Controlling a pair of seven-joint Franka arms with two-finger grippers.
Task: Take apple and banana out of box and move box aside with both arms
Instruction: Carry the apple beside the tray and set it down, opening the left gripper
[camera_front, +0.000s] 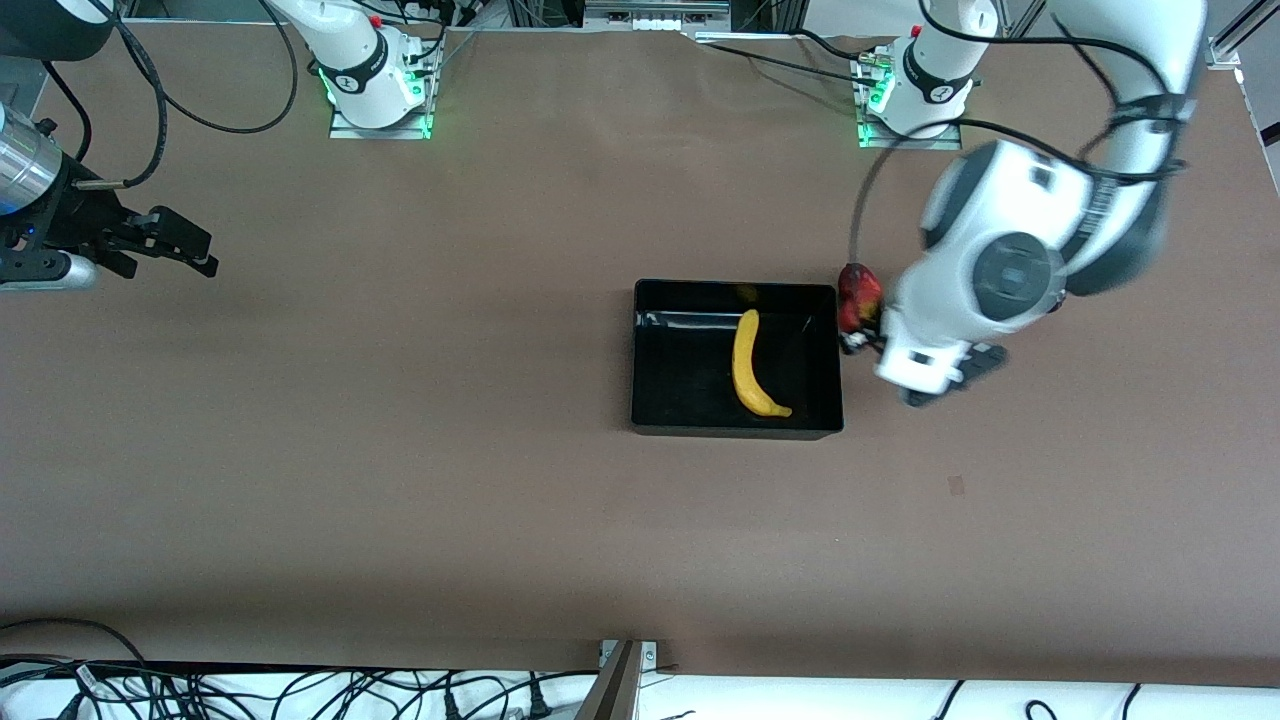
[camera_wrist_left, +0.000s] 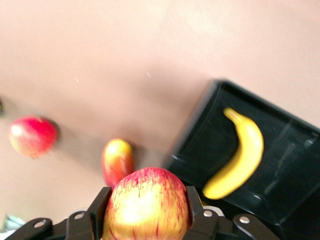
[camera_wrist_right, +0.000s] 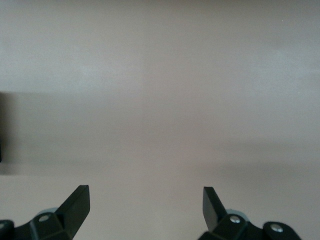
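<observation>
The black tray (camera_front: 690, 300) lies mid-table with the yellow banana (camera_front: 748, 365) inside it. My left gripper (camera_front: 856, 320) hangs just outside the tray's wall toward the left arm's end and is shut on the red apple with yellowish streaks (camera_front: 858, 293). In the left wrist view the apple (camera_wrist_left: 146, 202) fills the gap between the fingers (camera_wrist_left: 97, 207), with the tray (camera_wrist_left: 295, 200) and banana (camera_wrist_left: 240, 155) beside it. My right gripper (camera_front: 195, 255) is open and empty over bare table at the right arm's end; its view shows only its spread fingers (camera_wrist_right: 75, 202).
In the left wrist view a red-yellow mango (camera_wrist_left: 117, 161) and a round red pomegranate (camera_wrist_left: 32, 136) lie on the table beside the tray; the left arm hides them in the front view. The brown table (camera_front: 400, 450) spreads wide around the tray.
</observation>
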